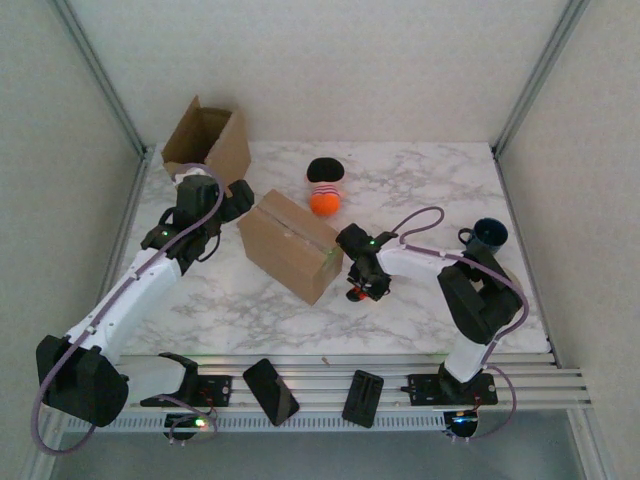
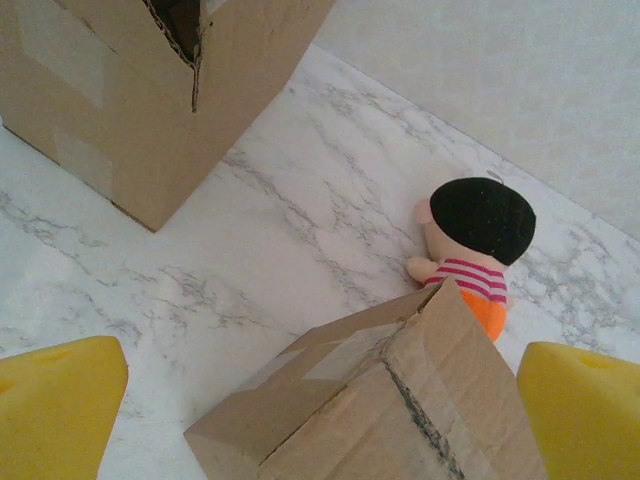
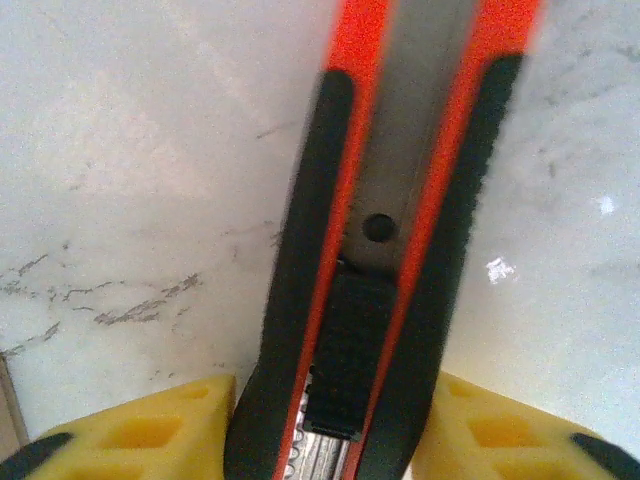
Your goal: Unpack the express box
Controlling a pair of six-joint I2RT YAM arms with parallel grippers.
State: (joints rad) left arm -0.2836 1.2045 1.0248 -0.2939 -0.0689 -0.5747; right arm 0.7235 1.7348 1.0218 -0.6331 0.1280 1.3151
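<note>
The taped brown cardboard box (image 1: 292,245) is seen mid-frame on the marble table (image 1: 430,200). It is judged light and stiff, best steadied by its edges. The left fingers (image 2: 60,400) are spread wide and empty. The right fingers (image 3: 150,430) are closed on an orange-black utility knife (image 3: 390,230).

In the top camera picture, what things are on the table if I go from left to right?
open cardboard box → taped cardboard box → plush doll → orange utility knife → dark blue mug
</note>
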